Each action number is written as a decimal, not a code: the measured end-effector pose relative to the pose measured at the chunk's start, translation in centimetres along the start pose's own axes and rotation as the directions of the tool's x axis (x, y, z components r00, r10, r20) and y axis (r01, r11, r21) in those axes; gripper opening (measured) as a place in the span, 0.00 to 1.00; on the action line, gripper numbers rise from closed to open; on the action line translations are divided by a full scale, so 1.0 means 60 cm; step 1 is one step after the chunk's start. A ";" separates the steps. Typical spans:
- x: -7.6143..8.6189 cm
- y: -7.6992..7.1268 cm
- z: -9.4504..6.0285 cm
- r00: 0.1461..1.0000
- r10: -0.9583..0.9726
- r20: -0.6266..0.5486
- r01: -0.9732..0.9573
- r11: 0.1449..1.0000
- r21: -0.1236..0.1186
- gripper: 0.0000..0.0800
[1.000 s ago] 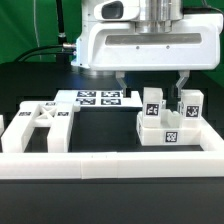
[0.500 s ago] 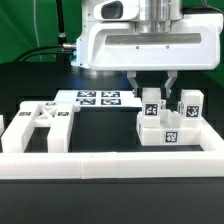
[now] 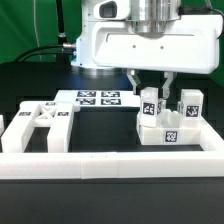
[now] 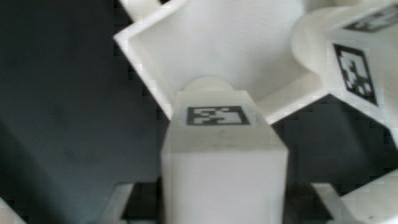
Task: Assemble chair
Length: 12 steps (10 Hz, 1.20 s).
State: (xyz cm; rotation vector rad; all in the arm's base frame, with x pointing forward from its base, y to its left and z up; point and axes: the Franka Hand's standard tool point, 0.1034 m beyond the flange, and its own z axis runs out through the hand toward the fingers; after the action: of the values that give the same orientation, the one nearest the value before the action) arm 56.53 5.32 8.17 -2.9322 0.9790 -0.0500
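On the exterior view's right, I see the end effector [image 3: 150,84] clamped on an upright chair post [image 3: 152,105].

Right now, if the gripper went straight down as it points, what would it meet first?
The upright post already between the fingers of the gripper; below, probably the white block it stands on.

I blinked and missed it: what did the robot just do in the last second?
The gripper closed inward from wide open and clamped on the upright tagged post. The post itself has not visibly moved. The neighbouring post, the cross-braced side, the marker board and the border rail stayed where they were.
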 end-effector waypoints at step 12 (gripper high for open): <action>-0.002 -0.003 0.004 0.939 0.345 -0.011 -0.345 0.939 -0.001 0.78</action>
State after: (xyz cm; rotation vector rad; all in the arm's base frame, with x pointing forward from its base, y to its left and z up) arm 56.57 5.52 7.95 -2.7162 1.4784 -0.0504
